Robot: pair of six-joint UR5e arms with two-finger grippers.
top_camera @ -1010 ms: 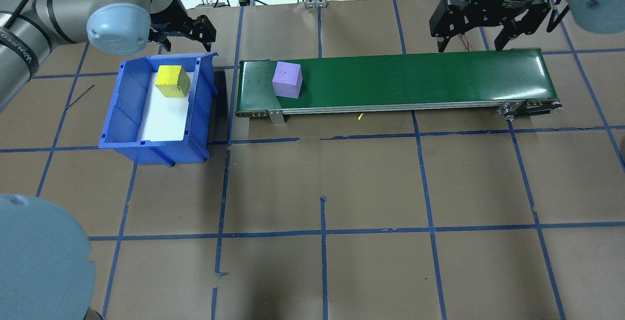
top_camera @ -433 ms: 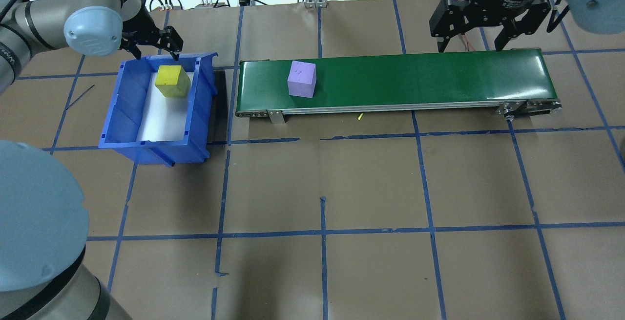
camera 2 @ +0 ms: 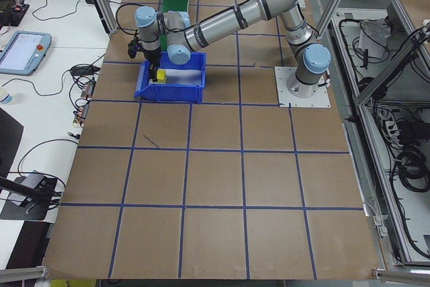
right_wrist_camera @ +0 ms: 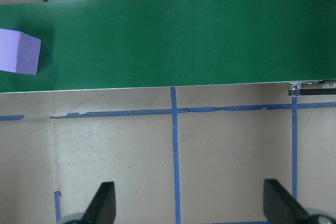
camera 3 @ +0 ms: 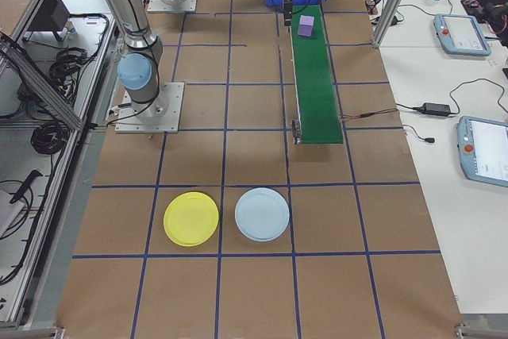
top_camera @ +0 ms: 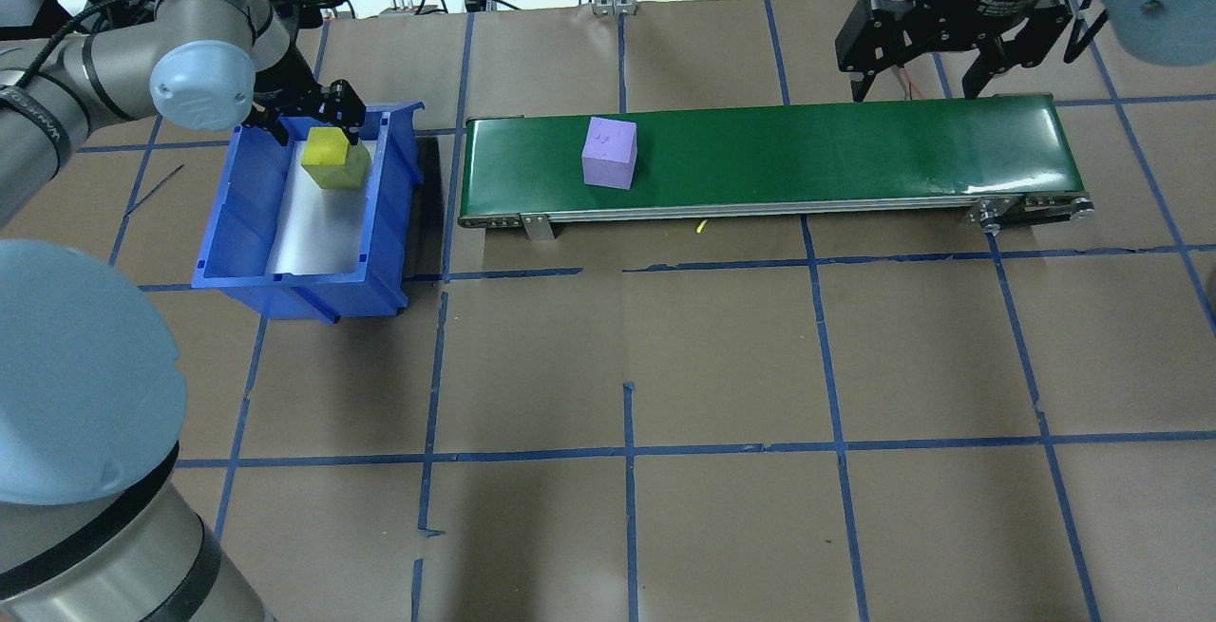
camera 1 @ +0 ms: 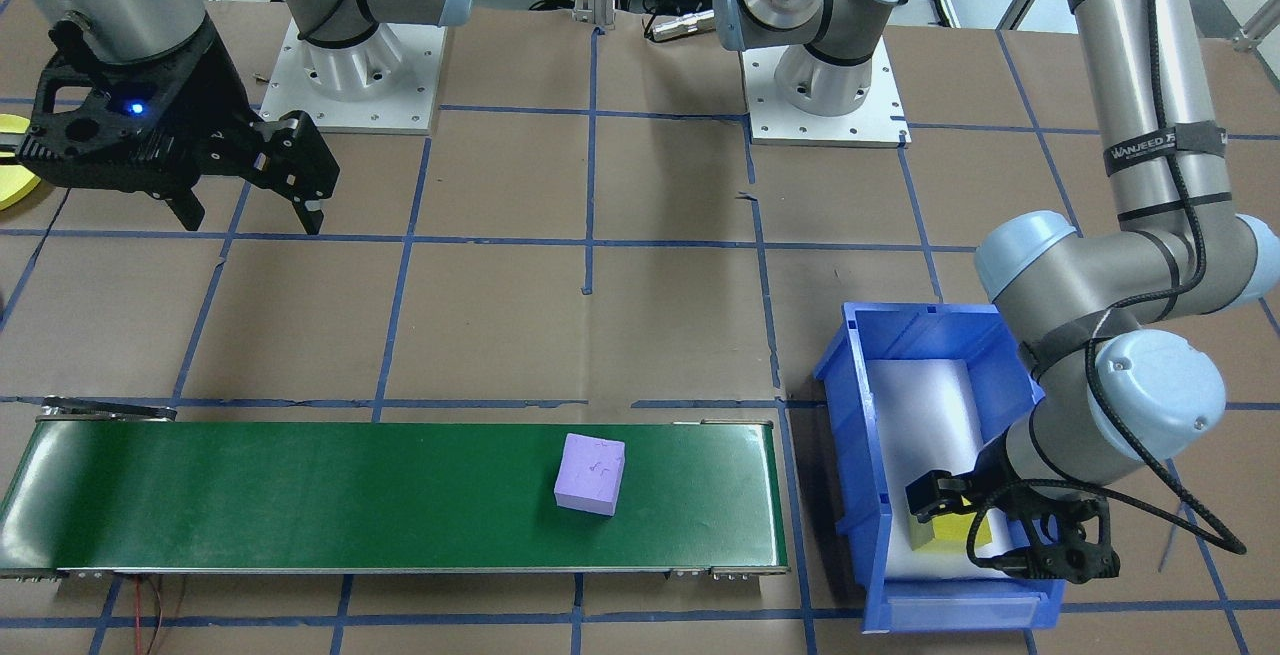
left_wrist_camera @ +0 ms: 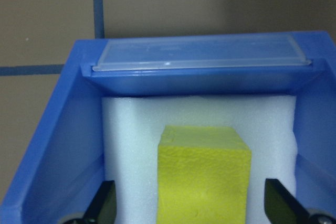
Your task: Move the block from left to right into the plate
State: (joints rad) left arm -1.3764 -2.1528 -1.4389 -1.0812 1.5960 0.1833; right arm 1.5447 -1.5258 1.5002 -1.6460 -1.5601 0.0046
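Purple block (top_camera: 609, 153) farther along belt (top_camera: 855, 147)

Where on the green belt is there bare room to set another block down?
The conveyor belt is bare from the purple block to its end below the right end effector; a shorter bare stretch borders the blue bin. The bin's far end is crowded: yellow block, left end effector.

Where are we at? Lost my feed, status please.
Left gripper open, jaws straddling yellow block in blue bin. Right gripper open, empty, near belt end. Purple block on belt. Nothing blocking.
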